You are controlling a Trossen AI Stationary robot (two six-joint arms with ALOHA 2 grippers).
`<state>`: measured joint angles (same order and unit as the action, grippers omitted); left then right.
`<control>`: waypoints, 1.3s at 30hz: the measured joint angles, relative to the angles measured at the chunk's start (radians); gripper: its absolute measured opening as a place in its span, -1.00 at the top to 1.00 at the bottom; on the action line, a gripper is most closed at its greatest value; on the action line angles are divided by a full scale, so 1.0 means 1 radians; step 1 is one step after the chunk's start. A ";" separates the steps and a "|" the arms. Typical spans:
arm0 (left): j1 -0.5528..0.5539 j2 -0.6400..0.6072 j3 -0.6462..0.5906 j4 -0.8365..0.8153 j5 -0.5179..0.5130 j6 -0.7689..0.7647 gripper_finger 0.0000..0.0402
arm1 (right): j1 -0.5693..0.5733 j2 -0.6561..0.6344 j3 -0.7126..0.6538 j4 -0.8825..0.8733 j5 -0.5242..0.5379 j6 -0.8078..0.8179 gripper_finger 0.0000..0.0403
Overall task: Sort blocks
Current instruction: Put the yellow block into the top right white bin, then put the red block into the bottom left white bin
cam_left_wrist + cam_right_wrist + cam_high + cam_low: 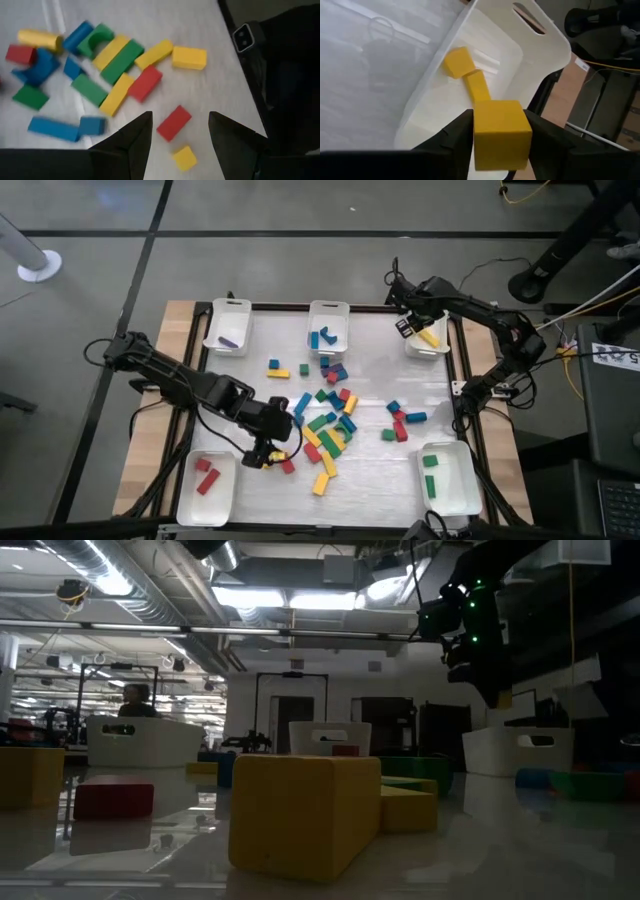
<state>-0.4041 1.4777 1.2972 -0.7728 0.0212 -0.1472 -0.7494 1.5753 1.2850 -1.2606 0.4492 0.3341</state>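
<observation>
Lab or workshop: exposed ceiling ducts (150, 595), strip lights (300, 600), loose cables (590, 305).

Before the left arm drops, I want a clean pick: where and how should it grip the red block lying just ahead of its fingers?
Grip the red block across its two long sides at mid-length, coming straight down. It lies flat and angled, so the left end effector likely needs a slight wrist turn. Its long sides look clear; the small yellow cube sits apart, off one end.
</observation>
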 joint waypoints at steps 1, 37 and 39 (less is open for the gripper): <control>-0.008 0.008 0.000 0.011 0.000 0.010 0.08 | 0.000 0.000 0.000 -0.001 0.009 0.000 0.14; -0.074 0.427 0.000 0.035 -0.007 0.420 0.08 | 0.004 0.000 0.000 0.014 -0.248 0.040 -0.18; -0.074 0.431 0.000 0.039 -0.016 0.420 0.08 | 0.004 0.000 0.000 0.014 -0.263 0.044 -0.18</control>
<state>-0.4778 1.9087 1.2972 -0.7336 0.0048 0.2733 -0.7456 1.5757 1.2846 -1.2469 0.1858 0.3786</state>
